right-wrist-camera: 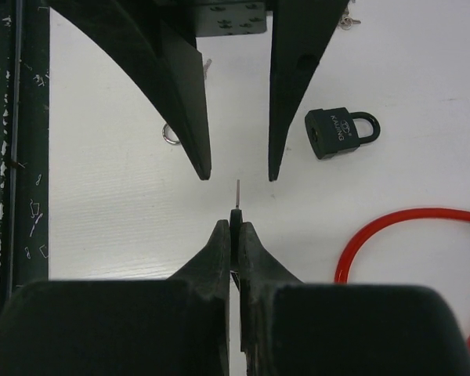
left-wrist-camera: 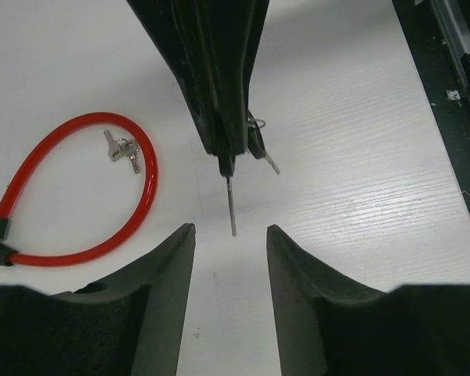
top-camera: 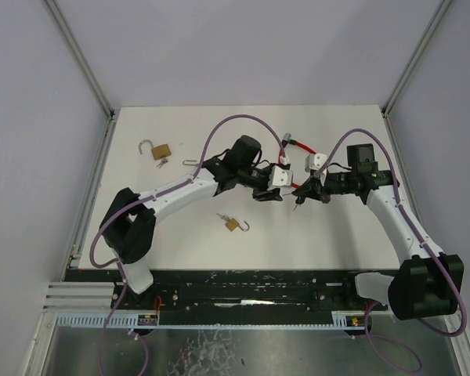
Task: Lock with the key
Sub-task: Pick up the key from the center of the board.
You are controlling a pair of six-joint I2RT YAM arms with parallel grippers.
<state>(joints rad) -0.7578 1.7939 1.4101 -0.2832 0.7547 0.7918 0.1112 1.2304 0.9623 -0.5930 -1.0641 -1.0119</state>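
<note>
Over the middle of the table [top-camera: 180, 235], the right gripper [right-wrist-camera: 235, 227] is pinched tight on the key [right-wrist-camera: 237, 190], blade poking toward the left gripper [left-wrist-camera: 229, 229] with its jaws partway apart, and the black padlock [right-wrist-camera: 341, 133] lies near the red cable lock [left-wrist-camera: 133, 211].

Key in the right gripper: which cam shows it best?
Left wrist: the key shows full blade, pinched in the right gripper. Right wrist sees it edge-on, only a tip; top external barely resolves it.
</note>
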